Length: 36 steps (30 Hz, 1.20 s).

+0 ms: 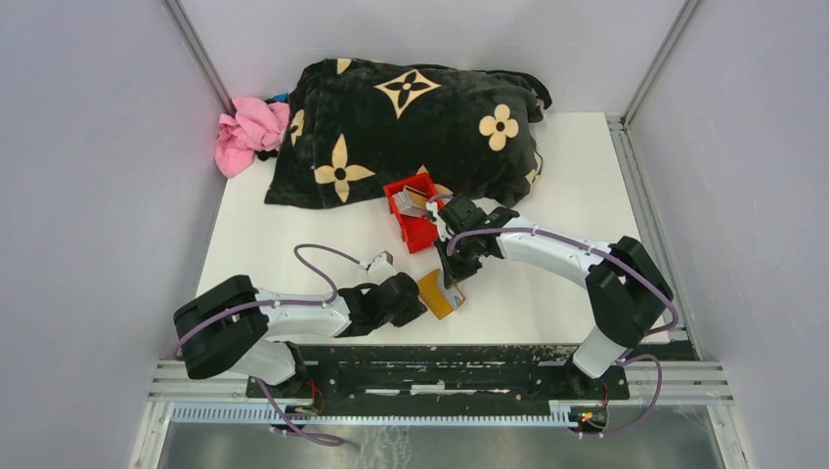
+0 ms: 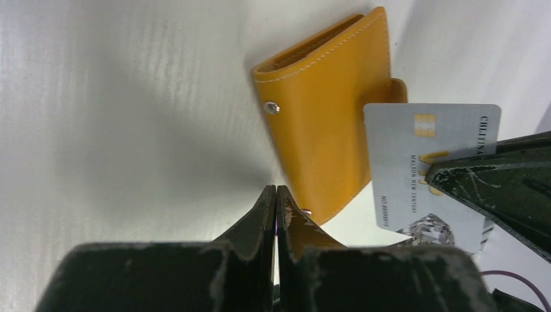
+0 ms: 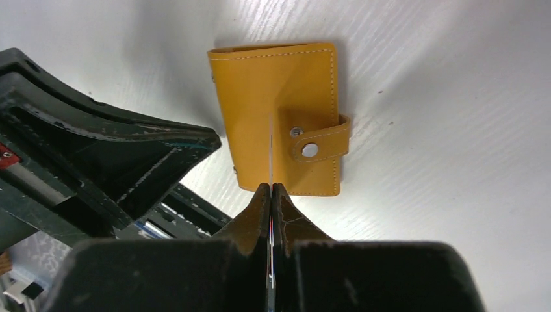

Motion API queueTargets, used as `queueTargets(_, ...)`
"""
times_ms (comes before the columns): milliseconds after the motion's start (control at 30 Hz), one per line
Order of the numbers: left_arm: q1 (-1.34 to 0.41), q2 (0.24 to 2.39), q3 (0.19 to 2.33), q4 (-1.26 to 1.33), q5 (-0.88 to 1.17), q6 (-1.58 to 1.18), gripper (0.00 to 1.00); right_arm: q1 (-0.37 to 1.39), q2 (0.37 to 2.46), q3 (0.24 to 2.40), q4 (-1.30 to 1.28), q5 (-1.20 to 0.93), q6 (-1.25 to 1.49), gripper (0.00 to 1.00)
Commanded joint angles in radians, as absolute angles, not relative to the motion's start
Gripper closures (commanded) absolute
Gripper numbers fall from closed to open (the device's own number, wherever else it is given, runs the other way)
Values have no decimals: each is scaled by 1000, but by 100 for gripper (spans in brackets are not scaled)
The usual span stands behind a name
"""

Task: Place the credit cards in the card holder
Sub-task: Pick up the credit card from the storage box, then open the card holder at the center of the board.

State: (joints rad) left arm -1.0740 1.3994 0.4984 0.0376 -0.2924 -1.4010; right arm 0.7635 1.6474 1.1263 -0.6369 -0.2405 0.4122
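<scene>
- Card holder (image 3: 260, 97) lies folded shut on the table (image 1: 557, 293), by the near edge, middle.
- My right gripper (image 3: 269, 188) pinches a credit card (image 2: 416, 162), held on edge over it.
- My left gripper (image 2: 275, 190) is closed, fingers pressed together, just beside its left side.

Colours on the white worktop (image 1: 283, 225)
Mustard-tan card holder (image 3: 276, 140) with pale stitching; silver-grey credit card (image 2: 399, 169) with gold chip; red bin (image 1: 415, 236); black blanket (image 1: 411, 117) with cream flowers; pink cloth (image 1: 249, 132).
</scene>
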Motion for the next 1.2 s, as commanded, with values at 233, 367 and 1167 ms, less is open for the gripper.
queueTargets(233, -1078, 1495, 595, -42, -331, -1356, 93, 775, 1655, 1177, -676, -55, 336, 99)
queueTargets(367, -1078, 1511, 609, -59, -333, -1358, 93, 775, 1648, 1180, -681, -20, 323, 99)
queueTargets(1167, -1078, 1605, 712, -170, -362, -1367, 93, 757, 1656, 1227, -721, 64, 256, 99)
